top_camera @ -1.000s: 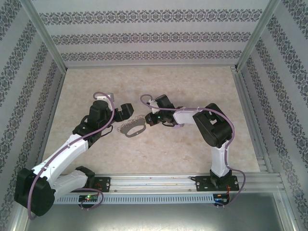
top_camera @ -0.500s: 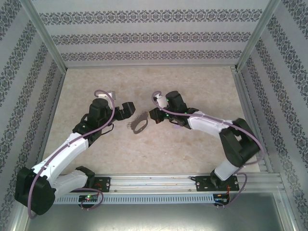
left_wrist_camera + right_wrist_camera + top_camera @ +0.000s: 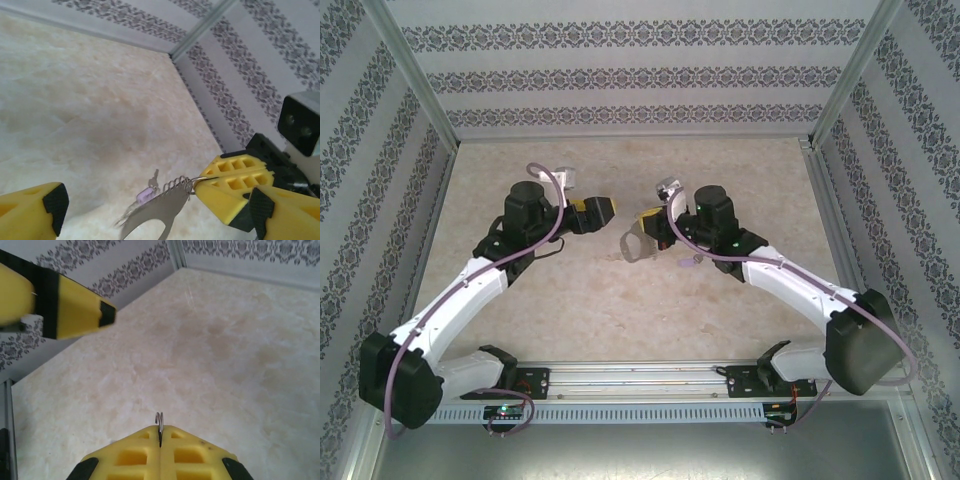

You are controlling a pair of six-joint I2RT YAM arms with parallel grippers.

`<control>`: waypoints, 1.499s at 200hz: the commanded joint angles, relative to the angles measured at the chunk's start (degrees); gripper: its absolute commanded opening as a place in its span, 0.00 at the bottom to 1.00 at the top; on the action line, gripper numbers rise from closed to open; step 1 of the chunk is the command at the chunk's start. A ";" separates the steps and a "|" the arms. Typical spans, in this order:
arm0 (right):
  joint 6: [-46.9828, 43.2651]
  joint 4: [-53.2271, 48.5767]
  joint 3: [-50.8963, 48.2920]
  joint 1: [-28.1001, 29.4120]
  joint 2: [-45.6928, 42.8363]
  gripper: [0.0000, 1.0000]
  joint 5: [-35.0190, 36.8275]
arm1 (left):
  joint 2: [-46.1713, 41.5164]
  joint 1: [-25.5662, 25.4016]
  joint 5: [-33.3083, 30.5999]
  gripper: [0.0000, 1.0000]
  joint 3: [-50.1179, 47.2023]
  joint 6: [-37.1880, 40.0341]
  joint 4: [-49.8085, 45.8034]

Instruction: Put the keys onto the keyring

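My right gripper (image 3: 650,218) (image 3: 160,429) is shut on a small silver split ring (image 3: 159,420), and the dark grey oval keyring (image 3: 638,246) (image 3: 155,212) hangs from it above the table, its chain links (image 3: 175,184) along the top edge. The tiny key with a lilac head (image 3: 146,194) shows just past the keyring and seems to lie on the table; in the top view it is a small lilac spot (image 3: 688,262). My left gripper (image 3: 603,213) (image 3: 157,205) is open, facing the keyring from the left and not touching it. One left finger (image 3: 75,305) shows in the right wrist view.
The pale marble tabletop (image 3: 620,170) is boxed in by patterned walls (image 3: 640,75) with aluminium corner posts (image 3: 200,30). A metal rail (image 3: 650,378) carrying both arm bases runs along the near edge.
My right arm has swung back and right, lifting the keyring off the table towards the centre. The left gripper has risen and moved right, towards it, its jaws narrowing slightly.
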 commanded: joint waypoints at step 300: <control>15.85 25.33 0.45 -6.36 3.22 0.00 -16.09 | 13.59 0.66 22.94 0.46 2.84 -3.97 27.84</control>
